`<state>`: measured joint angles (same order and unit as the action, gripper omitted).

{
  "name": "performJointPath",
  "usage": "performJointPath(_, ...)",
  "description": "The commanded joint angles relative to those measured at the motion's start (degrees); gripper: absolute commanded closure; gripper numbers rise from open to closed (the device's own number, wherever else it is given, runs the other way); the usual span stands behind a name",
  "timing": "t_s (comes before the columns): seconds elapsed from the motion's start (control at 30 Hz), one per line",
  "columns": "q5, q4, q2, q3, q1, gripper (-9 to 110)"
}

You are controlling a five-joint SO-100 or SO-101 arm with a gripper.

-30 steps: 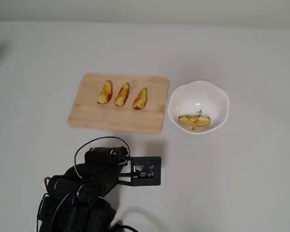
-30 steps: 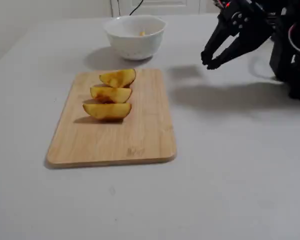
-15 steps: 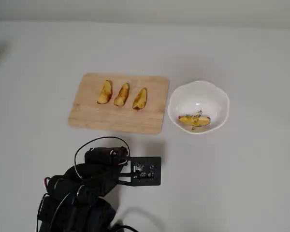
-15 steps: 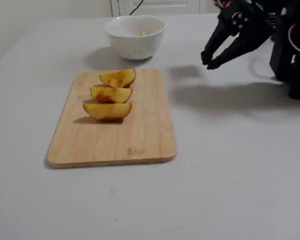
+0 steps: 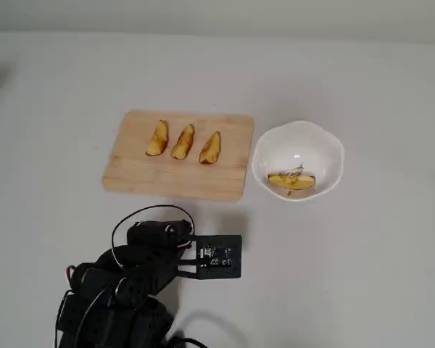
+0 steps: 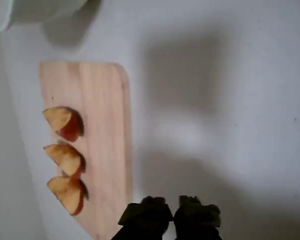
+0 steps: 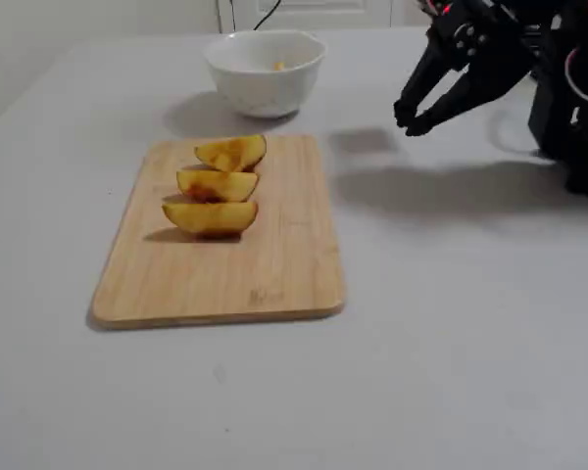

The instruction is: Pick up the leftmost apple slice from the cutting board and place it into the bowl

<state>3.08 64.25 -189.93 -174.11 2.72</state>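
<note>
Three apple slices lie in a row on the cutting board (image 5: 174,177). The leftmost apple slice (image 5: 157,138) is the nearest one in the fixed view (image 7: 211,217) and the lowest one in the wrist view (image 6: 67,195). The white bowl (image 5: 326,145) stands right of the board and holds one more slice (image 5: 291,180). My gripper (image 7: 412,119) is shut and empty, held above the bare table beside the board, well clear of the slices. Its fingertips (image 6: 146,214) show at the wrist view's bottom edge.
My arm (image 5: 145,268) with its cables fills the overhead view's lower left, below the board. The wrist camera module (image 5: 217,257) juts out to the right. The table around the board (image 7: 245,274) and the bowl (image 7: 265,83) is plain grey.
</note>
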Motion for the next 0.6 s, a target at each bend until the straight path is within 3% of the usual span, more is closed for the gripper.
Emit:
performJointPath(0.0,-0.26,-1.23,-0.53,0.00,-0.62,98)
performJointPath(0.57,-2.99,-1.23,-0.53,0.00,-3.08,98)
